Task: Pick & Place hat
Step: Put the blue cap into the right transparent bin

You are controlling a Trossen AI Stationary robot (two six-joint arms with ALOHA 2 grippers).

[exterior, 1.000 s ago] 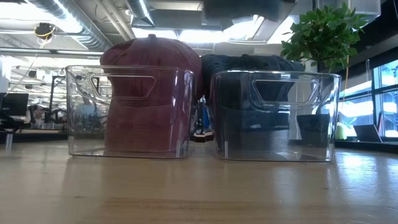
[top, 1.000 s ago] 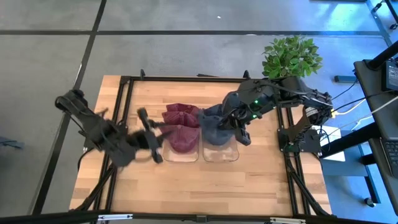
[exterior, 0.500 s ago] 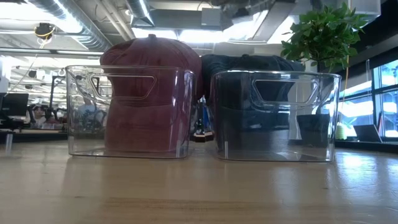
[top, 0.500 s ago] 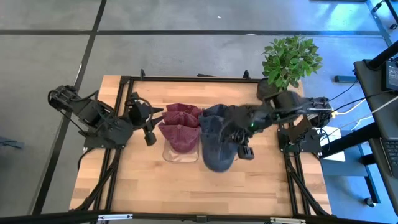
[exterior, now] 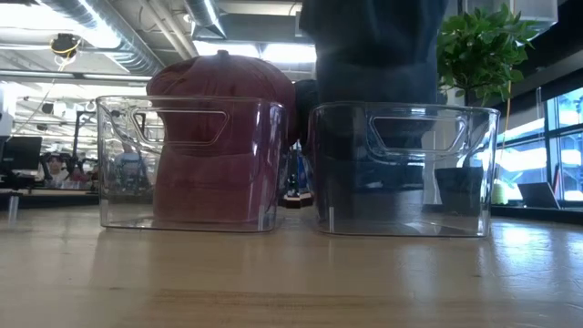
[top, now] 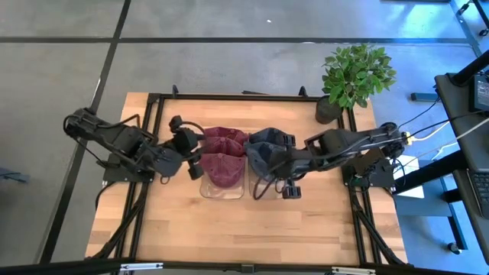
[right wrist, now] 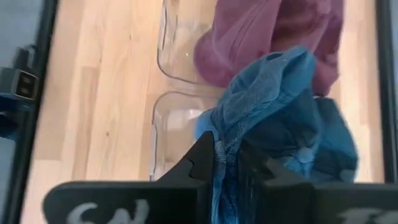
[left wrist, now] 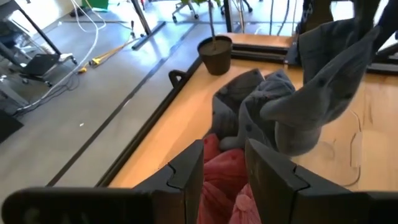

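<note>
**Blue hat held over its clear bin**

The soft blue fabric hat (top: pixel 263 155) hangs above the right clear plastic bin (exterior: pixel 403 169), pinched in the right gripper (right wrist: pixel 227 163). Red fabric hats (top: pixel 221 156) fill the neighbouring clear bin (exterior: pixel 187 164). The left gripper (left wrist: pixel 222 167), jaws slightly parted, hovers just beside them.

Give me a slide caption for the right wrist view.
Right claw lowers a blue hat toward its clear bin, beside the maroon hats.
</note>
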